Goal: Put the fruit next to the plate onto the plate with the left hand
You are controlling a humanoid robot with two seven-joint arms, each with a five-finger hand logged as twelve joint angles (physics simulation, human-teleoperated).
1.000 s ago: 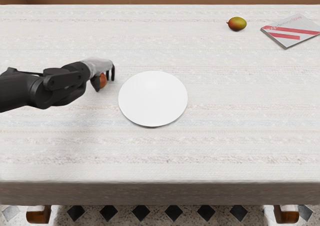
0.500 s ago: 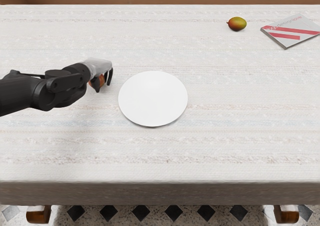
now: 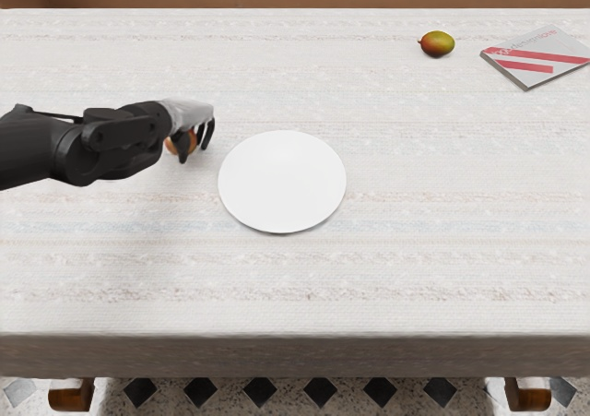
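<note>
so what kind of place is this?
Probably a simulated home dining area: a cloth-covered table, a white plate and a mango on it, and checkered floor tiles below.

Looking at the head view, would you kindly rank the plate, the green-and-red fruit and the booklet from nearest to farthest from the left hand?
1. The plate, just right of the left hand, whose fingers curl around the orange fruit.
2. The green-and-red fruit, far back on the right.
3. The booklet, beyond that fruit at the right edge.
</note>
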